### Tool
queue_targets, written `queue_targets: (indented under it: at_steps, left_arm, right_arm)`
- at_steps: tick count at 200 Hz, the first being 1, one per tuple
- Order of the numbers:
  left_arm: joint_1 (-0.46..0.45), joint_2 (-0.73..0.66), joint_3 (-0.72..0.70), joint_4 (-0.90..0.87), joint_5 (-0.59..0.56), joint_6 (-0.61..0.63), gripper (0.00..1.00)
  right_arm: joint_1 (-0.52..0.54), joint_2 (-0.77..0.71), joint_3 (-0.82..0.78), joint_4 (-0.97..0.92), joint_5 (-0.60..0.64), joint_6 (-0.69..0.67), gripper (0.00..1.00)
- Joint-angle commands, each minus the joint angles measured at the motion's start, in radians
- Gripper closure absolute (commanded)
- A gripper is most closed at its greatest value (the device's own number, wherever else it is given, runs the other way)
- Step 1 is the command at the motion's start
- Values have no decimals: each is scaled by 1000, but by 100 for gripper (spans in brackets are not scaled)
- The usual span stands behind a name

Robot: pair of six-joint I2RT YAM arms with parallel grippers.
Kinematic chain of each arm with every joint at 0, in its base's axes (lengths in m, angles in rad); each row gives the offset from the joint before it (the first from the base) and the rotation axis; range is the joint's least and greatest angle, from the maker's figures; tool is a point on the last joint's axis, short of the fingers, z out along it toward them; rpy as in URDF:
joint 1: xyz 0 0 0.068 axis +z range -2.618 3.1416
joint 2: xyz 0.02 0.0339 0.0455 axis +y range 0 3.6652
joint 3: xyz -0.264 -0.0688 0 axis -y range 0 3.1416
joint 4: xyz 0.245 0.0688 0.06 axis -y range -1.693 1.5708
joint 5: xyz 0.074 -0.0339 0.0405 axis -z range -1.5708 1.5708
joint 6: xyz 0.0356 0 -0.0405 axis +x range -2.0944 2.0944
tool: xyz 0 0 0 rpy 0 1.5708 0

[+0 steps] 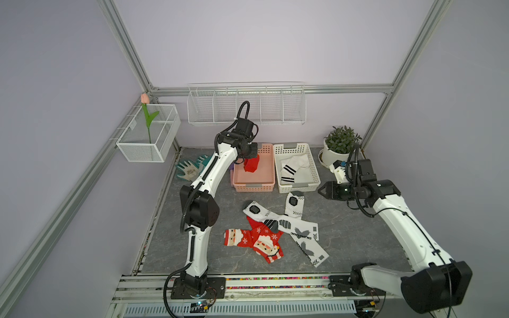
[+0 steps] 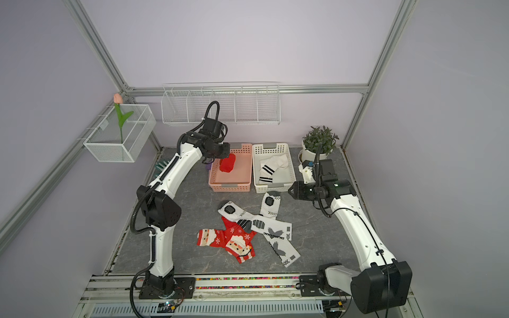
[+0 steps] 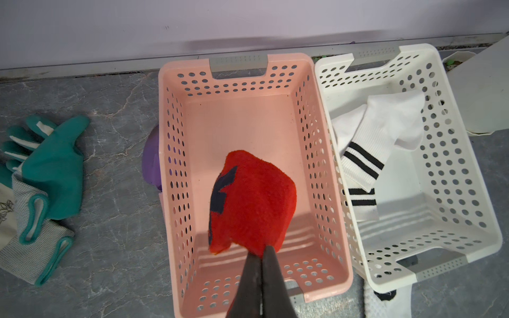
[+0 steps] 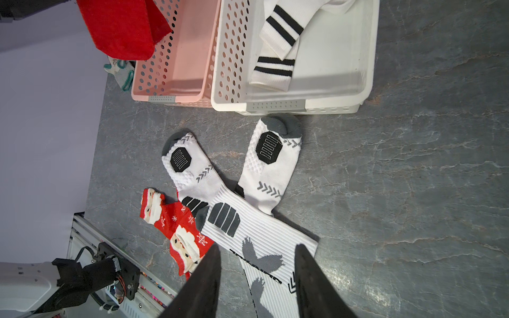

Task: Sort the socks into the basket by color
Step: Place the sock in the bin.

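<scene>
- Red sock (image 3: 252, 203) is pinched by one edge in the left gripper (image 3: 261, 254), jaws pressed narrow on the cloth, and is hung over the pink basket (image 3: 239, 62) at the far side of the table (image 1: 358, 220).
- Just right of it, the white basket (image 3: 440, 71) is occupied by a striped white sock (image 3: 366, 154).
- The right gripper (image 4: 256, 246) is held about half spread and empty, above the table off the white basket's near right corner.
- Trouble could be had at the drop. In both top views the red sock is hung near the pink basket's middle, but a fold might be left draped over the rim, or the cloth might be snagged on a finger and dragged back out.
- More trouble is waiting nearer. The Santa socks (image 1: 253, 239) are partly covered by the white printed socks (image 1: 292, 223), so two colours could be lifted in one grab.
- The teal gloves (image 3: 49, 170), left of the pink basket, could be mistaken for socks.
- The pinch and a dark patch on the red sock are shown only by the left wrist view; from above, the fingers are hidden under the wrist.
- The empty gap between the right fingers is shown only by the right wrist view.
</scene>
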Motion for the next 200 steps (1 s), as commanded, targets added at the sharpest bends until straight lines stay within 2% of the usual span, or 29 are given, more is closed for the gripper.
queue_targets:
  at_steps: [1, 78, 134, 200]
  left_arm:
    - [15, 27, 41, 21, 18, -15, 100]
    - [60, 109, 51, 47, 69, -28, 100]
    - [83, 141, 7, 67, 119, -48, 100]
    - [105, 169, -46, 94, 109, -57, 100]
  right_arm:
    - [-1, -25, -13, 8, -16, -2, 54]
    - [-1, -39, -16, -6, -6, -6, 53]
    - [-1, -36, -22, -3, -8, -8, 52]
    - [0, -35, -24, 2, -15, -7, 51]
